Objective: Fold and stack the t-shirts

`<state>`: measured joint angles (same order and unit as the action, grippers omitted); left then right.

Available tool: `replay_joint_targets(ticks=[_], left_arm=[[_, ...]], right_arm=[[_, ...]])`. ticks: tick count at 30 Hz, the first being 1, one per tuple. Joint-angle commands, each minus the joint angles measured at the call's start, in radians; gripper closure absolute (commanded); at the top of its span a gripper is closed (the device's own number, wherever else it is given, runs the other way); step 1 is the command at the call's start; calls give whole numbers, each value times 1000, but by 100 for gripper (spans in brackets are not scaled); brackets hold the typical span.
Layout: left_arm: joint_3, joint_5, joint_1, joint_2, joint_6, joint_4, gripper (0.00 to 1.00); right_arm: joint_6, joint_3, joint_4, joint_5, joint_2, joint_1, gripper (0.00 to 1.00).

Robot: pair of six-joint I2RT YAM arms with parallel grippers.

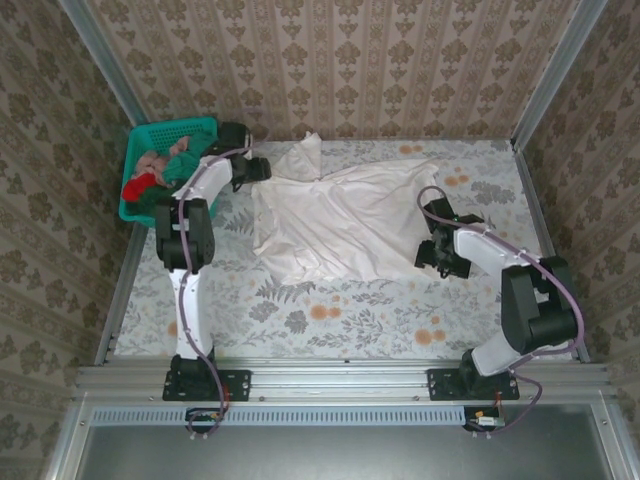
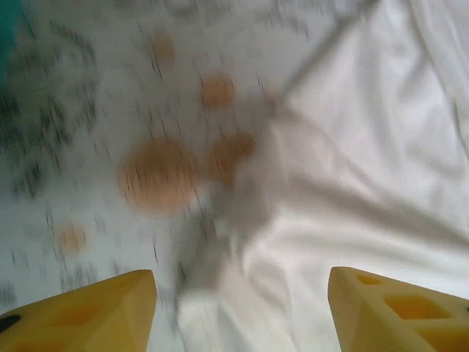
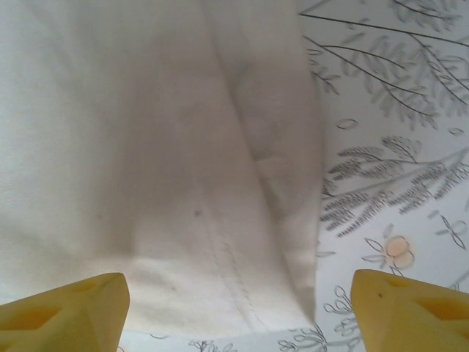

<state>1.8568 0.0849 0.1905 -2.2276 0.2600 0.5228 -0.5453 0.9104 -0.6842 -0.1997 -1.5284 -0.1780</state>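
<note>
The left gripper [image 1: 252, 168] sits at about 10 o'clock on the table, just beside the left edge of the white t-shirt [image 1: 340, 220]. In its wrist view, which is blurred, its yellow fingers [image 2: 102, 308] stand wide apart with nothing between them: released and empty. Below them, the flowered cloth is on the left and white fabric [image 2: 366, 183] on the right. I cannot tell whether the tips touch the cloth.

The right gripper [image 1: 432, 250] is at the shirt's 3 o'clock edge. Its fingers [image 3: 73, 312] are also spread wide, gripping nothing, above the shirt's stitched hem [image 3: 183, 220].

The white t-shirt lies spread and rumpled from the table's middle toward the far side, with one point of fabric reaching to 12 o'clock near the back wall. More t-shirts, red [image 1: 138, 188], pale pink [image 1: 155, 160] and dark green [image 1: 186, 165], are bunched in a teal basket [image 1: 175, 129] in the 10 o'clock corner, close behind the left arm.

The table [image 1: 330, 310] wears a pale cloth printed with leaves and orange flowers. Damask wallpaper [image 1: 330, 60] closes off three sides, and a metal rail [image 1: 340, 378] runs along the near edge.

A bare strip of cloth runs across the 6 o'clock side. A narrower one lies at 3 o'clock, between the shirt and the right wall.
</note>
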Motion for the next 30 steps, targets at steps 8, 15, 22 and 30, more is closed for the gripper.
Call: replay_joint_targets(ticks=[8, 15, 22, 30], left_arm=[[-836, -122, 331, 871, 85, -117, 21], [-1156, -285, 759, 1084, 291, -164, 32], [-1134, -310, 882, 823, 188, -315, 44], [-964, -342, 849, 559, 113, -343, 54]], right_arm=[[-58, -104, 103, 45, 15, 15, 26], [-54, -112, 143, 55, -21, 16, 45], [-52, -96, 178, 40, -43, 19, 73], [-42, -110, 189, 57, -17, 19, 88]])
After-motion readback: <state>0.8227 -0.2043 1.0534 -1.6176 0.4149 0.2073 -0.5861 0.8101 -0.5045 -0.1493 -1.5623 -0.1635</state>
